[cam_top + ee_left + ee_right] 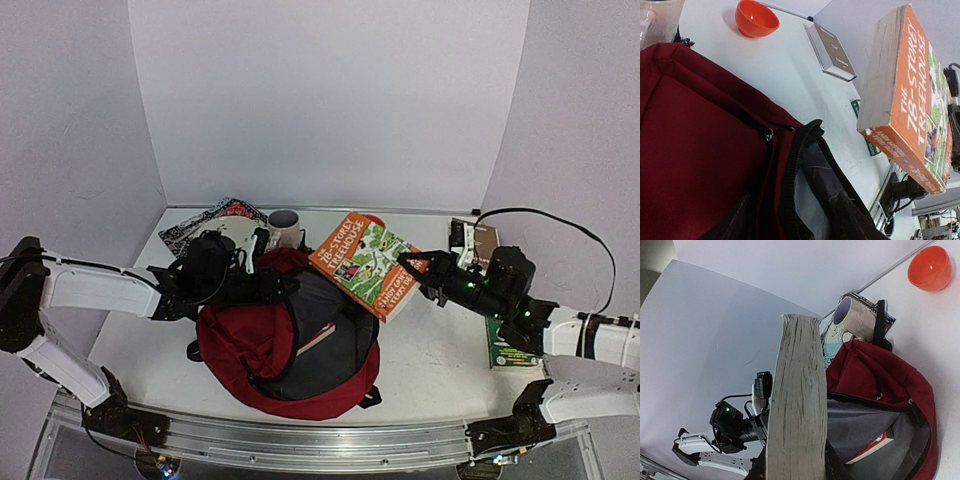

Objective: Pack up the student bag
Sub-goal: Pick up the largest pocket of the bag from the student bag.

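The student bag (262,345), dark red with grey lining, lies in the middle of the table with its mouth open toward the right. My left gripper (270,285) is at the bag's upper rim; in the left wrist view its dark fingers (737,220) stand either side of the black zip edge (792,165), shut on it. Held tilted in the air over the bag's far right side is a thick orange book (365,262), with my right gripper (425,275) shut on its lower end. The book's grey page edge (797,405) stands upright in the middle of the right wrist view. A red-and-white book (870,447) lies inside the bag.
A mug (285,228) and a patterned book (210,222) sit behind the bag. An orange bowl (756,19) and a brown book (832,52) are at the back right. A green book (510,345) lies under my right arm.
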